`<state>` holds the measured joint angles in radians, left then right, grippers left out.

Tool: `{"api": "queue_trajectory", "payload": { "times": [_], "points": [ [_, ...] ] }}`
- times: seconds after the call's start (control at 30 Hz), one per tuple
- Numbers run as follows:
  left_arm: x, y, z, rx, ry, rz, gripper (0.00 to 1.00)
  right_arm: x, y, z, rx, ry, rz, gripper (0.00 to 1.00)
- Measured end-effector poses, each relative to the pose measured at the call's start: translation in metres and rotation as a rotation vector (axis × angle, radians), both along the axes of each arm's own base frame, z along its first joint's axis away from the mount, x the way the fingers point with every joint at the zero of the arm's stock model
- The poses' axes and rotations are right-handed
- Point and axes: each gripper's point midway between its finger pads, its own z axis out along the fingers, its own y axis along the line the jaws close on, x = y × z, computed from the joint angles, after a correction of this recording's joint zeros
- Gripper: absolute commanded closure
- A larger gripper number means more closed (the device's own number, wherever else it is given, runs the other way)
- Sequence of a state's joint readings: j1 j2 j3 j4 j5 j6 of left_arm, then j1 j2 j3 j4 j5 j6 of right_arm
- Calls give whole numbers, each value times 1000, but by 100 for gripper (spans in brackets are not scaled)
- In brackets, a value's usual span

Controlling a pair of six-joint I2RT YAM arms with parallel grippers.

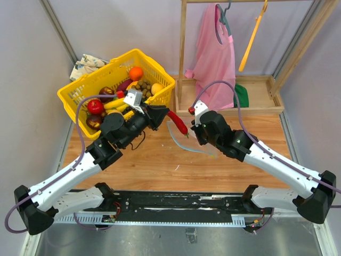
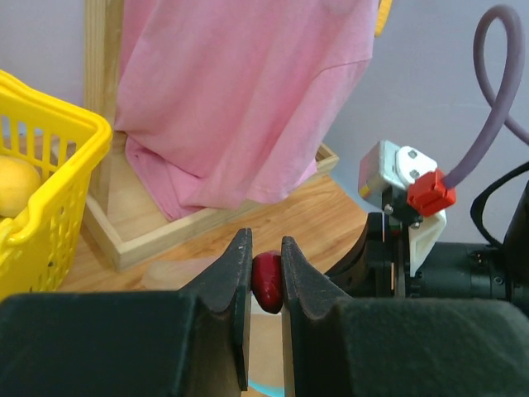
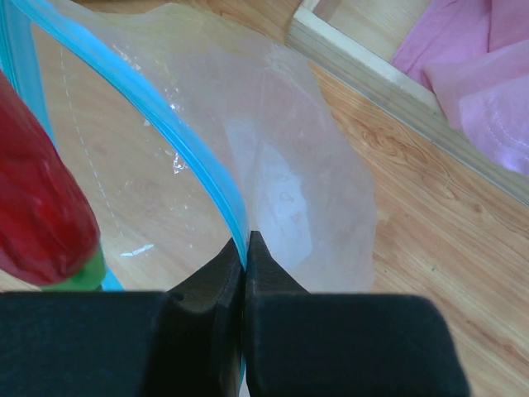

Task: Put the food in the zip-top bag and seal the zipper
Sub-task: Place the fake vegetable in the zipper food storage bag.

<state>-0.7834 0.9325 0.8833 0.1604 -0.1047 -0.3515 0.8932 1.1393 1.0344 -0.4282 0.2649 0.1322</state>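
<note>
**A:** What have the left jaws got?

**B:** The left gripper [image 2: 264,248] is clenched on the red chili [image 2: 266,281], which is squeezed between the two black fingertips. From above, the free length of the chili juts out toward 4 o'clock.

**A:** And the right jaws?

**B:** The right gripper [image 3: 246,240] is pressed fully together. It pinches the zipper [image 3: 165,124], the thin blue-green strip, at one lip of the zip-top bag [image 3: 297,165].

**A:** Where is the bag?

**B:** It is at the middle of the table [image 1: 160,165], between the two grippers. The clear film spreads away from the right fingertips toward 1 o'clock in the wrist view. The mouth is open at 10 o'clock.

**A:** Is the chili in it?

**B:** Its green-stemmed end hangs at 9 o'clock in that view, at the open mouth between the two blue lips. I cannot tell whether it touches the plastic.

**A:** And further out?

**B:** The rest of the food [image 1: 136,73] sits in the yellow basket [image 1: 80,90] at 10 o'clock on the table, just behind the left gripper. A pink garment [image 1: 216,53] hangs on a wooden rack [image 1: 183,53] at 1 o'clock.
</note>
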Motion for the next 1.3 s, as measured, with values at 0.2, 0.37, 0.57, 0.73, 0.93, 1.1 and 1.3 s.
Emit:
{"api": "queue_trajectory", "payload": {
  "times": [0.2, 0.37, 0.57, 0.73, 0.93, 1.1, 1.3],
  "points": [
    [-4, -8, -11, 28, -25, 27, 100, 2, 0, 2, 58, 40, -5, 99],
    [-11, -20, -20, 49, -38, 39, 100, 2, 2, 5, 105, 72, -3, 99],
    [-13, -31, -35, 60, -37, 72, 100, 0, 5, 10, 157, 96, 3, 99],
    [-16, -41, -52, 73, -22, 90, 100, -2, 9, 14, 191, 108, 13, 99],
    [-16, -51, -64, 79, -1, 113, 97, -4, 12, 23, 238, 105, 20, 99],
    [-12, -57, -80, 91, 40, 139, 84, -4, 16, 30, 275, 96, 30, 99],
    [-7, -63, -98, 141, 89, 158, 49, -3, 18, 33, 300, 99, 34, 99]
  ]
}}
